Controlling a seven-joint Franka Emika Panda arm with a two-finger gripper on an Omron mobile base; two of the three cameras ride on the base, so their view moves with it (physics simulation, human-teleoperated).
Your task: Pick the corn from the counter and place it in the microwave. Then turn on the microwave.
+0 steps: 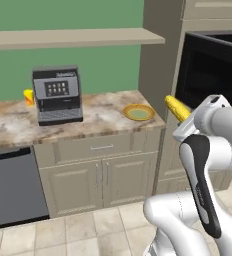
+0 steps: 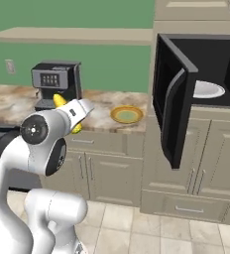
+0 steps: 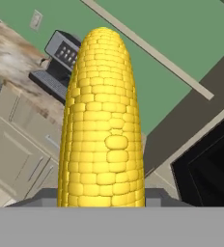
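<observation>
One cob of corn (image 3: 103, 125) rides clamped in the gripper (image 3: 102, 200), lifted clear of the counter (image 1: 105, 122) and pointing up and forward past the hand — in the hand view it stands close before the lens, its base pinched between the two fingers. Seen from the left base camera, the corn pokes out above the wrist, against the lower left corner of the microwave (image 2: 196, 84). The microwave's door (image 2: 172, 104) hangs wide open, swung out to the left of the cavity, and the white turntable plate (image 2: 207, 89) inside sits bare. By these pictures the pick looks done; the carry into the cavity, the release, closing the door and switching the oven on all appear to remain. The white arm is folded high, elbow bent, the hand held above the level of the counter and short of the door opening. Behind it on the counter stand a grey coffee machine (image 1: 57, 95) toward the back edge and a yellow-rimmed green plate (image 1: 138, 112) near the counter's right end — neither touched.
</observation>
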